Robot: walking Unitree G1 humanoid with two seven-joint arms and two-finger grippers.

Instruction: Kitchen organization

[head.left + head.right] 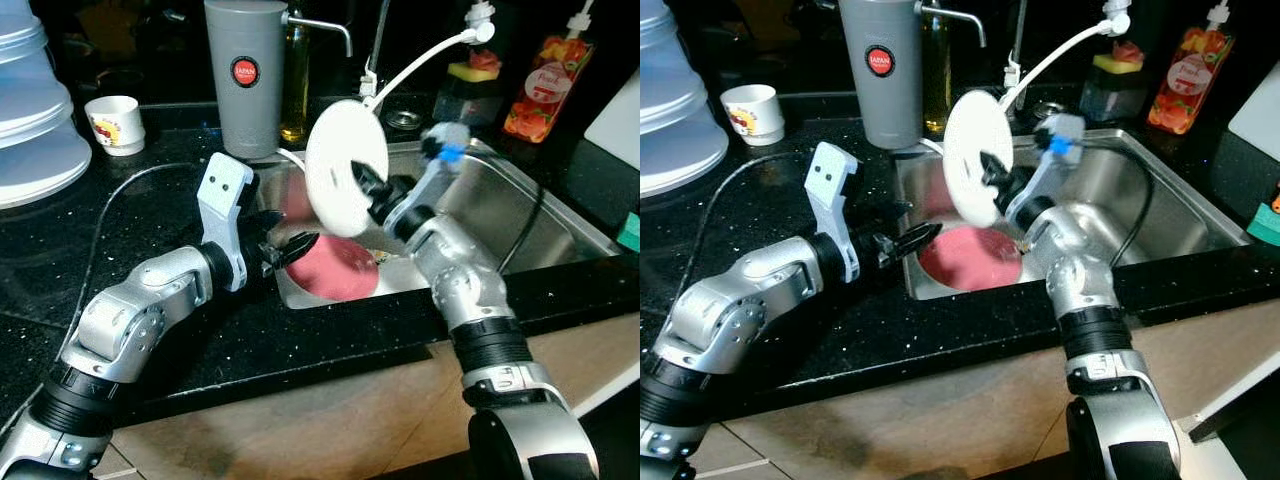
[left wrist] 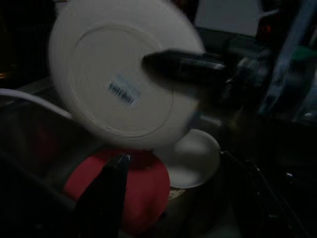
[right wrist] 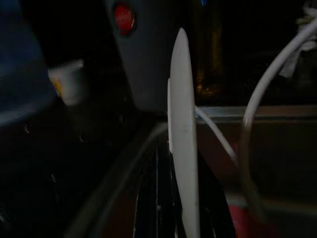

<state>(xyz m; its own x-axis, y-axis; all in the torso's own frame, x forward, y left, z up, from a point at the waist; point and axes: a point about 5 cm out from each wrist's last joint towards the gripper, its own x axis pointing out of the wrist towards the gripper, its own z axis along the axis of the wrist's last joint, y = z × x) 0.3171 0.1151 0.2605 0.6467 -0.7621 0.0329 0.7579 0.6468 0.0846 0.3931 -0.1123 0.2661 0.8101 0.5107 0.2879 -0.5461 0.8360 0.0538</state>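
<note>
Right arm up front, silver and bent at the elbow, and its right gripper (image 1: 992, 170) has the white plate (image 1: 977, 152) pinched at the rim, fingers clamped either side of it, plate held on edge and tilted above the sink (image 1: 1160, 195). From the left wrist camera you get the plate's underside (image 2: 121, 74), with a small barcode sticker (image 2: 121, 92) on it, print too small to read. Below the held plate, down in the basin, a red plate (image 1: 970, 258) lies flat, and a second white dish (image 2: 195, 157) sits beside it, touching its edge.

Over to the left gripper (image 1: 912, 238): low at the sink's near-left corner, right above the red plate's edge, its 2 black fingers a little apart and holding nothing.

Back on the black speckled counter (image 1: 770, 190), a tall grey jug (image 1: 245, 75) stands behind the sink, its round red badge reading "JAPAN". A white mug (image 1: 115, 124) with a printed picture sits further left. A white hose (image 1: 420, 60) curves in over the basin. Far right, an orange bottle (image 1: 548, 88) carries a label, lettering unclear.
</note>
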